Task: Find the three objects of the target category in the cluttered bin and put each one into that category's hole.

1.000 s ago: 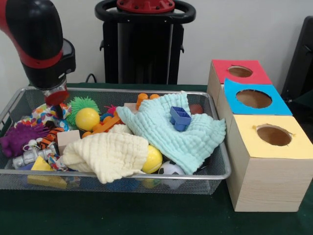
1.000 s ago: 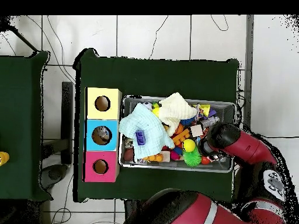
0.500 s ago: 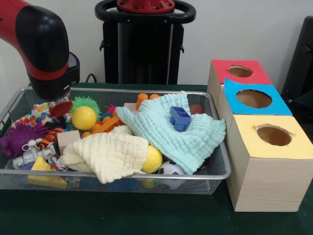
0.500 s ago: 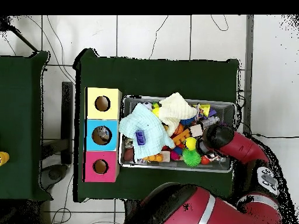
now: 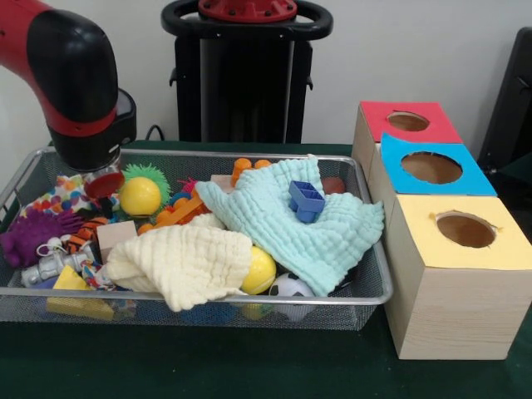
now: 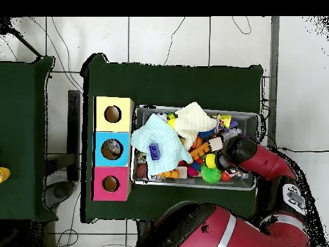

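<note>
Arm's tip (image 5: 103,184) lowered into the wire bin (image 5: 376,274), yellow ball (image 5: 140,197) right beside it, fingers hidden, state can't be told

Wire mesh bin (image 5: 366,293) heaped with toys; beside the bin a row of three wooden boxes, holes topped red (image 5: 408,121), blue (image 5: 431,168) and yellow (image 5: 465,230), all upright.

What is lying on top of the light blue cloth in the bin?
A small blue square frame piece sits on the light blue cloth. Whatever lies under the cloth is covered; a dark red ball shows behind it.
</note>
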Robot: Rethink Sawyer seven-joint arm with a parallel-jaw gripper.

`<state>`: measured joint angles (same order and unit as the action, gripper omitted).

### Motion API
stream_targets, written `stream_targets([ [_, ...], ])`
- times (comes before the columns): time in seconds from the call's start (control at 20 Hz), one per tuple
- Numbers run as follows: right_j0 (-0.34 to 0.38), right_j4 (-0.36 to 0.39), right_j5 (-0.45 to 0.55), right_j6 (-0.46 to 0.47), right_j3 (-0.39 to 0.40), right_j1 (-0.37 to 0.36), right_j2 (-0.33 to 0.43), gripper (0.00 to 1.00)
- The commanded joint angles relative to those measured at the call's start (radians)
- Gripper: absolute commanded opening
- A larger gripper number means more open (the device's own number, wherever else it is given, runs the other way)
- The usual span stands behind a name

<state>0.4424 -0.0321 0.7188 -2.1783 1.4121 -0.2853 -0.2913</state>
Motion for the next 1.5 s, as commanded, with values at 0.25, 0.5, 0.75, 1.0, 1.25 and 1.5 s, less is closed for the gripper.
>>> stream_targets([
  [0.25, -0.032, -0.045, -0.086, -0.142, 0.007, 0.045, 0.105, 0.00],
  [0.5, -0.053, -0.057, 0.052, -0.132, 0.033, -0.055, 0.081, 0.00],
  [0.75, -0.095, -0.074, 0.157, -0.164, 0.026, -0.118, 0.050, 0.00],
  [1.0, -0.134, -0.098, 0.227, -0.208, 0.010, -0.150, 0.028, 0.00],
  [1.25, -0.162, -0.123, 0.253, -0.229, 0.008, -0.160, 0.016, 0.00],
  [1.5, -0.195, -0.150, 0.271, -0.264, 0.012, -0.174, 0.004, 0.00],
])
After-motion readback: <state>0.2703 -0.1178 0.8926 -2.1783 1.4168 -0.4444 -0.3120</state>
